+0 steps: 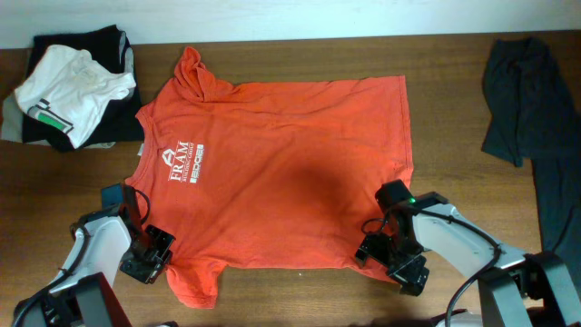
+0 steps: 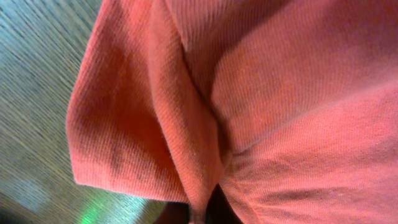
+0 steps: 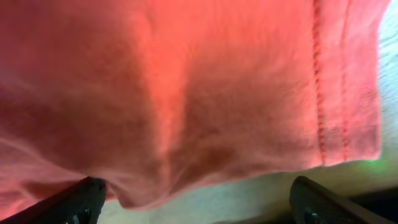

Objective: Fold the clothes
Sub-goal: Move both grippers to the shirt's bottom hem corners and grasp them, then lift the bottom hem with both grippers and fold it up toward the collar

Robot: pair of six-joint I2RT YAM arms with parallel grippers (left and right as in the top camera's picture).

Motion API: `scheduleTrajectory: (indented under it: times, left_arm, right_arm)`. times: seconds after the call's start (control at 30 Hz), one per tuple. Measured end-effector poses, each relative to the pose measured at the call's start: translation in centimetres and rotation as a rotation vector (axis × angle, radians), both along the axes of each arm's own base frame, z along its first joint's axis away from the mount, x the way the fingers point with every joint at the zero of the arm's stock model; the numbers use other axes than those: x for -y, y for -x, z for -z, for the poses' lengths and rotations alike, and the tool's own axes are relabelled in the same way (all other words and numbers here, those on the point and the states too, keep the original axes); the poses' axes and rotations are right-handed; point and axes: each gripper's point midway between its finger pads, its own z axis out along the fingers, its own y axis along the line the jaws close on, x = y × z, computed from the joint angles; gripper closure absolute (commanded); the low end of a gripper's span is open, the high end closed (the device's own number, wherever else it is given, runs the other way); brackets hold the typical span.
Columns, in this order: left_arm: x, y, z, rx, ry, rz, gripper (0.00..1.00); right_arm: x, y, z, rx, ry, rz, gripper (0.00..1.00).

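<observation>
Both arms are seen reaching in from the near edge, bent low over the surface. The left arm is angled inward to the right, with the left hand lowered at its end. In the left wrist view no spread fingers are seen, only a dark tip at bottom centre where the T-shirt is gathered, so the hand is read as closed on the cloth. The right arm is angled inward to the left, the right hand held low, its fingers spread wide apart.
</observation>
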Motion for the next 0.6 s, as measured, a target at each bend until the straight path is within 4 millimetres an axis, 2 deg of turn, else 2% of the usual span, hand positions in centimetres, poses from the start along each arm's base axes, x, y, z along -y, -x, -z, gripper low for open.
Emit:
scheduleTrajectory:
  times: [0.27, 0.33, 0.43, 0.47, 0.6]
  left_arm:
    - [0.0, 0.0, 0.0, 0.0, 0.0, 0.0, 0.99]
    - [0.0, 0.0, 0.0, 0.0, 0.001, 0.002, 0.99]
    - [0.0, 0.0, 0.0, 0.001, 0.003, 0.01, 0.99]
    - [0.0, 0.0, 0.0, 0.001, 0.004, 0.015, 0.99]
    - [0.2, 0.2, -0.3, -0.019, 0.016, 0.034, 0.99]
  right_arm:
    - [-0.4, -0.7, 0.1, 0.027, -0.01, 0.037, 0.02]
    - [-0.5, -1.0, 0.2, 0.039, -0.014, 0.037, 0.21]
    - [-0.6, -1.7, 0.2, 0.071, -0.014, 0.041, 0.85]
    - [-0.5, -1.9, 0.2, 0.079, -0.012, 0.042, 0.96]
    - [-0.5, -2.2, 0.2, 0.09, -0.01, 0.049, 0.96]
